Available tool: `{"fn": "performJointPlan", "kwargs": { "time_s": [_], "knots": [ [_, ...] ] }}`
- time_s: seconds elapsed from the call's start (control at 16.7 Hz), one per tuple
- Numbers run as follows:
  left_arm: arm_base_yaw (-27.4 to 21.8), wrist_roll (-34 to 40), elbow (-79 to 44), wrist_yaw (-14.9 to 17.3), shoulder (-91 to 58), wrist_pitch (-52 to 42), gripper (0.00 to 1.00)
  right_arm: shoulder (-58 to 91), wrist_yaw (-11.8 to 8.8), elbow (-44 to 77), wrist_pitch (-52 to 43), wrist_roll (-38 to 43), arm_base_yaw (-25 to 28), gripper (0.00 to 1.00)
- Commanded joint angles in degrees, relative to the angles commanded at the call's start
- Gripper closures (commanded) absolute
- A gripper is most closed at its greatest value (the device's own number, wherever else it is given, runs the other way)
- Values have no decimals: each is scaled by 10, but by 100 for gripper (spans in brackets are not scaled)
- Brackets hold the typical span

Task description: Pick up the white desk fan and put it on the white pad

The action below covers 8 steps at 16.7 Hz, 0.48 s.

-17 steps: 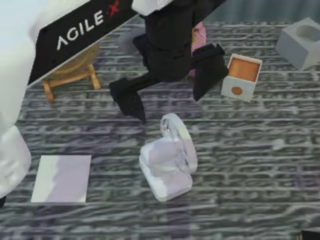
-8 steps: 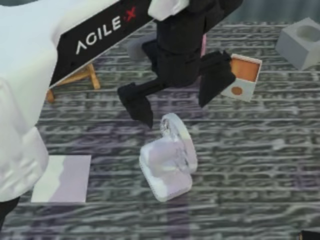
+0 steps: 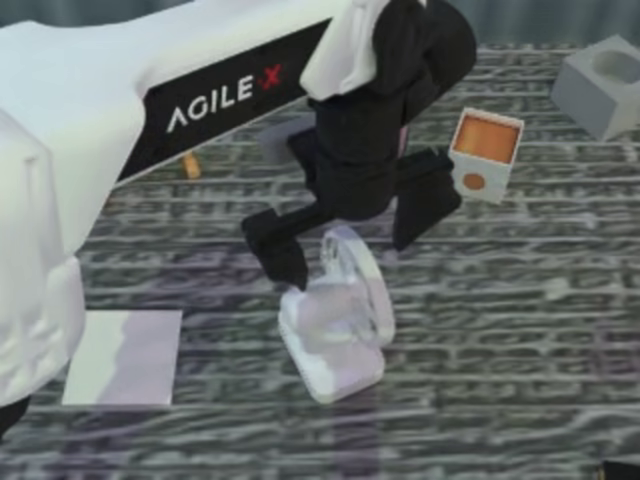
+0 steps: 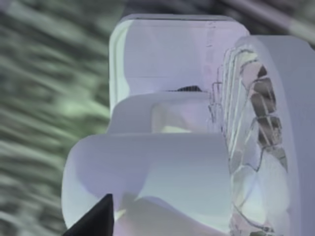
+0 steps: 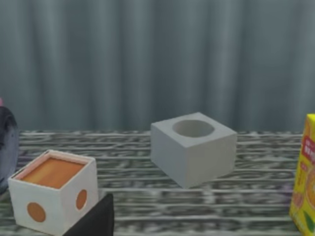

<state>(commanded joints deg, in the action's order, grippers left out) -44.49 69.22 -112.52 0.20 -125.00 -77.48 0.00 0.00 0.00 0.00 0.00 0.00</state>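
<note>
Hovering just above the white desk fan [image 3: 335, 325] near the middle of the top view, our left gripper [image 3: 350, 240] has its two black fingers spread wide apart, one tip [image 3: 283, 262] touching or nearly touching the upper left corner of the fan's base, the other [image 3: 415, 215] standing off past the ring head on the upper right. We judge the spread is kept wide so the jaws can straddle the fan's full width before they close; nothing is clamped yet. In the left wrist view the fan [image 4: 197, 123] fills the frame, its blocky base and the ribbed translucent ring seen close up, with one dark fingertip [image 4: 96, 219] poking in at the lower left edge, which tells us the approach is lined up over the body as well as the fragile ring. The fan rests on the table [image 3: 520, 330], its ring toward the upper right of its base. The white pad [image 3: 125, 357] lies flat at the lower left of the top view, well apart from the fan, bare and waiting. Farther out, a white box with an orange top [image 3: 485, 152] sits just to the right of the gripper, and a grey block with a round hollow [image 3: 605, 80] occupies the upper right corner. We cannot see our right gripper's fingers clearly; its wrist view only looks across at those two boxes and a yellow carton [image 5: 304, 177] at the right edge.
</note>
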Motion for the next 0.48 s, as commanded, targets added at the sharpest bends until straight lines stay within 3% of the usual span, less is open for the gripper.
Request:
{"fn": "performJointPlan", "kwargs": {
  "time_s": [0.24,0.48],
  "knots": [
    [0,0,6,0,1,6,0,0,0,0,0,0,0,0],
    [0,0,6,0,1,6,30,0,0,0,0,0,0,0]
  ]
}}
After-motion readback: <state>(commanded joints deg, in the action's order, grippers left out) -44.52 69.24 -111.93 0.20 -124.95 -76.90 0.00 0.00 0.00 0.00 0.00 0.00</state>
